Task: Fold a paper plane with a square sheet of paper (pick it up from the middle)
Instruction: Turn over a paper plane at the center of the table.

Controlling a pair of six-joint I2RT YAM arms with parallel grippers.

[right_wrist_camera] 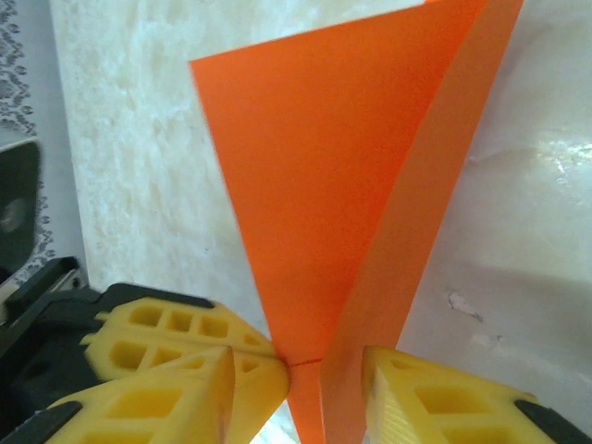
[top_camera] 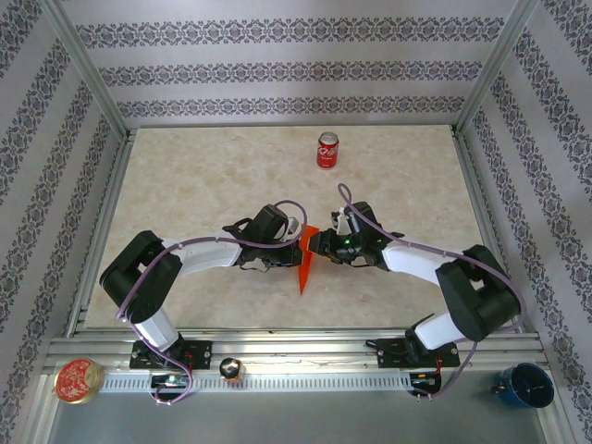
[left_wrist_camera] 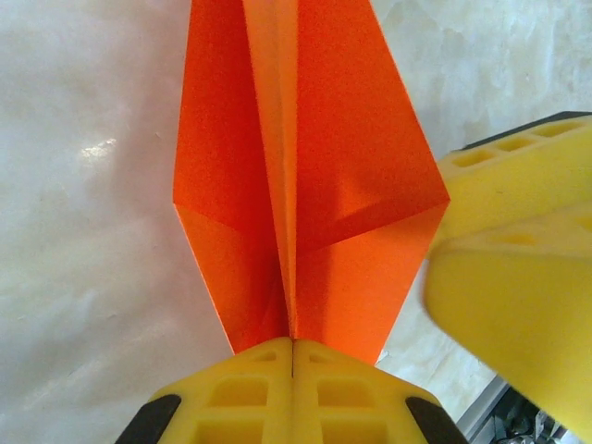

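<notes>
The square sheet of paper is folded into a bright orange pointed dart, the paper plane (top_camera: 306, 261), held edge-up over the table's middle with its tip toward the near edge. My left gripper (top_camera: 288, 250) is shut on it. In the left wrist view the yellow fingers (left_wrist_camera: 240, 388) pinch the centre crease of the plane (left_wrist_camera: 314, 166), whose flaps spread to both sides. My right gripper (top_camera: 320, 245) faces it from the right. In the right wrist view that gripper (right_wrist_camera: 324, 379) is open, and the narrow end of the plane (right_wrist_camera: 324, 185) passes between its fingertips (right_wrist_camera: 416, 398).
A red soda can (top_camera: 327, 149) stands upright at the back of the marble-pattern table (top_camera: 203, 185). On the near rail lie a round tin (top_camera: 77, 380), a small dark object (top_camera: 230, 370) and a blue cup (top_camera: 525, 385). Metal frame posts and patterned walls enclose the table.
</notes>
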